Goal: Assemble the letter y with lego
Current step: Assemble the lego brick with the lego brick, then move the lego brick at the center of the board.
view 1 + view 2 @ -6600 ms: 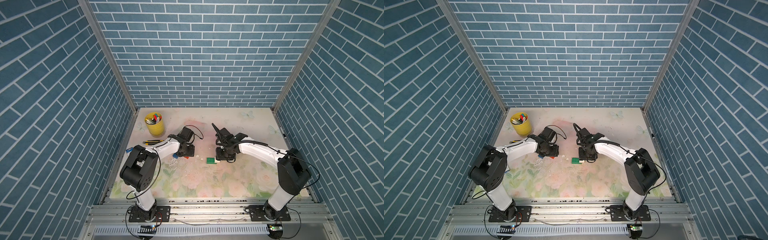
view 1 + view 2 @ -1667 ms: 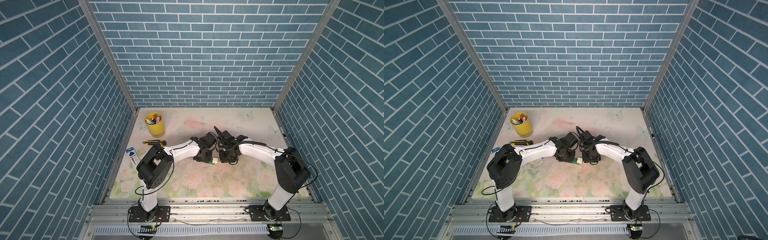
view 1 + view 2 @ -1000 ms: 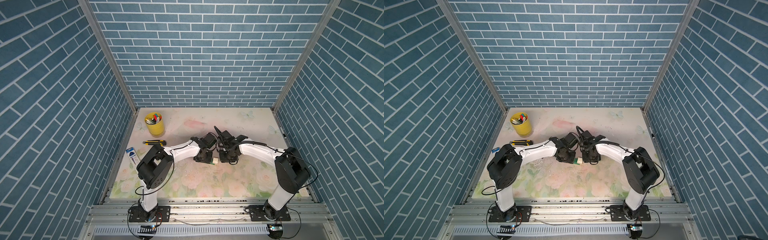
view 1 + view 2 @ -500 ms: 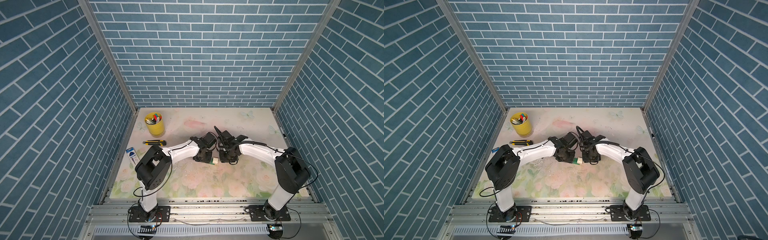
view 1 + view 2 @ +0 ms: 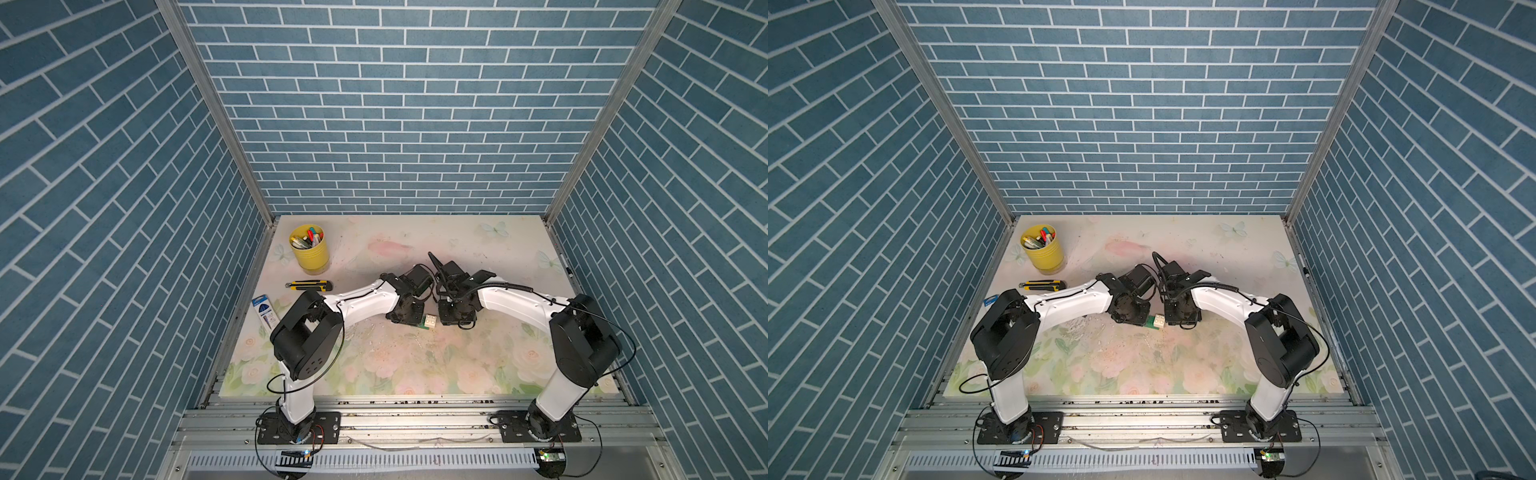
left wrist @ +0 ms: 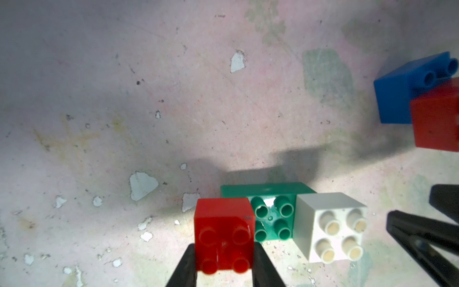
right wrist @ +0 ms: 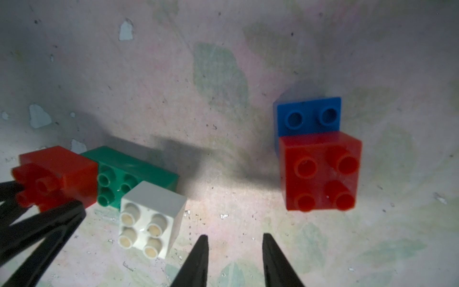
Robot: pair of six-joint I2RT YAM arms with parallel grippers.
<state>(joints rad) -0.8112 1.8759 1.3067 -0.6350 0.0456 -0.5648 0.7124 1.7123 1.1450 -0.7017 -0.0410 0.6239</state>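
Note:
The lego lies mid-table. The letter y stands as a green brick [image 6: 270, 216] with a white brick [image 6: 330, 228] on one end and a red brick [image 6: 223, 236] at the other. My left gripper [image 6: 223, 263] is shut on that red brick. Whether it is pressed down onto the green I cannot tell. Apart from these, a second red brick [image 7: 320, 171] sits half on a blue brick [image 7: 308, 116]. My right gripper [image 7: 234, 238] stands open over bare mat between the white brick [image 7: 151, 218] and that pair. In both top views only the white and green [image 5: 429, 322] [image 5: 1156, 321] show between the grippers.
A yellow cup [image 5: 309, 251] of pens stands at the back left. A yellow-black utility knife [image 5: 308, 285] lies in front of it, and a blue packet [image 5: 266, 309] lies by the left edge. Both arms meet close together mid-table.
Since several seconds ago my left arm has swung in from the left to the green brick. Over the last second its fingers have closed on the red brick. The right arm has stayed put.

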